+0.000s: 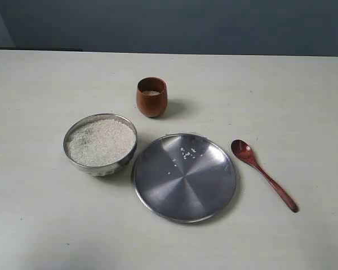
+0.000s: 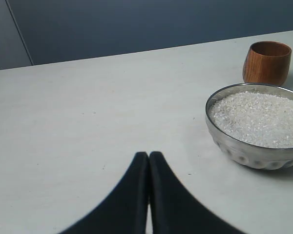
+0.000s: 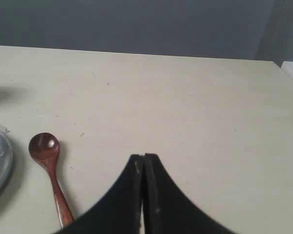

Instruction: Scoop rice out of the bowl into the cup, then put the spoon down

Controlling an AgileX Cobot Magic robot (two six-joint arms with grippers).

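The spoon (image 1: pixel 263 174) lies loose on the surface (image 1: pixel 304 101) just right of the plate (image 1: pixel 158 194). Its scoop points toward the cup (image 1: pixel 152 100) and its handle runs to the lower right of the exterior view. We judge the right gripper (image 3: pixel 143 158) nearer; its jaws are pressed together on nothing, with the spoon off to one side. The left gripper (image 2: pixel 149 155), jaws likewise closed and empty, faces bare table, with the bowl (image 2: pixel 244 156) of rice (image 2: pixel 259 117) off to its right. Open surface surrounds the handle.
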